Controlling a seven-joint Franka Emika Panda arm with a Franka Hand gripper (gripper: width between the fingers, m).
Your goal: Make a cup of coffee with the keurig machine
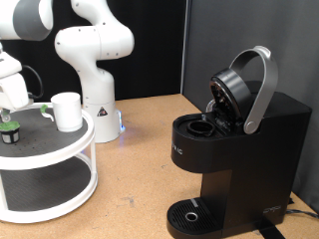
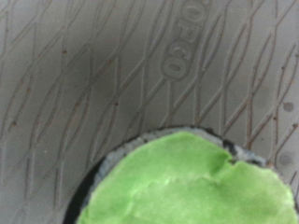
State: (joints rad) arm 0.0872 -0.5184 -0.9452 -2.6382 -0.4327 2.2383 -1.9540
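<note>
The gripper point(image 1: 10, 112) hangs at the exterior view's left edge, half cut off, just above the green-topped pod point(image 1: 10, 128) on the round stand point(image 1: 60, 149); its finger spread cannot be told. The cup point(image 1: 67, 111) stands nearby. The coffee machine point(image 1: 234, 149) sits right, lid raised. The wrist view shows only blurred green pod point(image 2: 192, 182) on grey mat point(image 2: 93, 84).

Raised lettering on grey mat point(image 2: 112, 84) in wrist view, "COPCO", first letter partly cut off. keurig machine point(image 1: 234, 149) front marking unreadable.
</note>
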